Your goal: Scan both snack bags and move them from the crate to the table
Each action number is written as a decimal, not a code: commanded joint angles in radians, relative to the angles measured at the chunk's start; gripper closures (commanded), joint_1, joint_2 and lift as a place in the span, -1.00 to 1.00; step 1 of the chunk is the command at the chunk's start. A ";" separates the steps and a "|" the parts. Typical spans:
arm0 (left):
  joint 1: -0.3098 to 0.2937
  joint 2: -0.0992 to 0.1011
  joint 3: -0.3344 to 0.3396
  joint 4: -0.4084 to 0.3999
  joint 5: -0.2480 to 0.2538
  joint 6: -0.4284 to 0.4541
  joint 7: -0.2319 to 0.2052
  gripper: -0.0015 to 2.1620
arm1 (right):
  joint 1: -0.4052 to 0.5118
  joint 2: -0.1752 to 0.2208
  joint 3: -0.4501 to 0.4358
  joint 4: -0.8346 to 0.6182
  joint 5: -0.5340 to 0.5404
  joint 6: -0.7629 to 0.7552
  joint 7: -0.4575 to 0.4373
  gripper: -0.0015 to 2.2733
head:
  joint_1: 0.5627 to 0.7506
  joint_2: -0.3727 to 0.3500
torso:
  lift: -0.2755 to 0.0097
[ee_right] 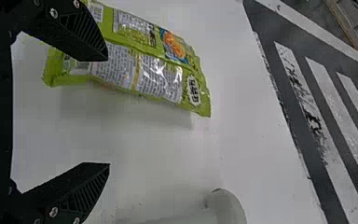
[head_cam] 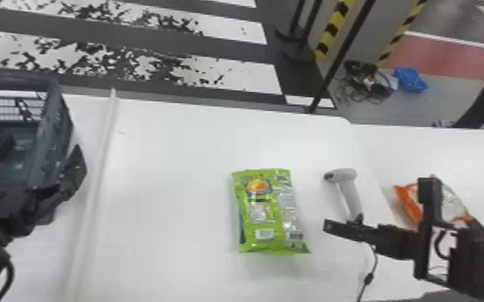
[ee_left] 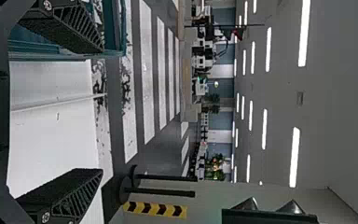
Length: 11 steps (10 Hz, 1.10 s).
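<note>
Firstly, nearest: right gripper (ee_right: 106,112), fingers well spread, nothing between them, over the table (head_cam: 173,180) by the scanner's handle end. Left gripper (ee_left: 102,112), likewise parted and empty, beside the crate.

Item: green snack bag (head_cam: 267,211), one, lying flat on the table, printed panels and crimped ends showing. Judged light, soft, slick-filmed; contents probably crushable. Best taken across the filled middle with a gentle squeeze; a crimped end might slip or fold.

Item: handheld scanner (head_cam: 347,190), pale, cabled, lying between the two bags. Judged stiffer; the handle would be the hold.

Item: orange bag (head_cam: 408,205), partly behind the right arm, on the white surface at the right; seemingly the second snack. Likely the same frail, crinkly sort.

Farther: dark slatted crate (head_cam: 58,116), at the left. Last: striped floor (head_cam: 233,76).
</note>
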 commanded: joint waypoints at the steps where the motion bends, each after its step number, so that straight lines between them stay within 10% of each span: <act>1: 0.000 0.004 0.000 0.000 0.000 -0.001 0.000 -0.92 | -0.013 0.000 0.008 0.004 -0.044 0.067 0.037 -0.87 | 0.41 -0.54 | 0.32; 9: 0.005 0.006 0.002 0.000 0.000 -0.001 -0.002 -0.92 | -0.149 -0.008 0.262 0.182 0.101 0.000 0.064 -0.81 | 0.41 -0.22 | 0.32; 10: 0.003 0.006 0.002 0.000 0.000 -0.001 -0.003 -0.92 | -0.157 -0.008 0.281 0.196 0.128 -0.022 0.073 -0.29 | 0.41 -0.21 | 0.32; 11: 0.003 0.004 0.003 0.002 0.000 -0.001 -0.003 -0.92 | -0.160 -0.008 0.285 0.198 0.137 -0.022 0.076 0.91 | 0.41 -0.20 | 0.32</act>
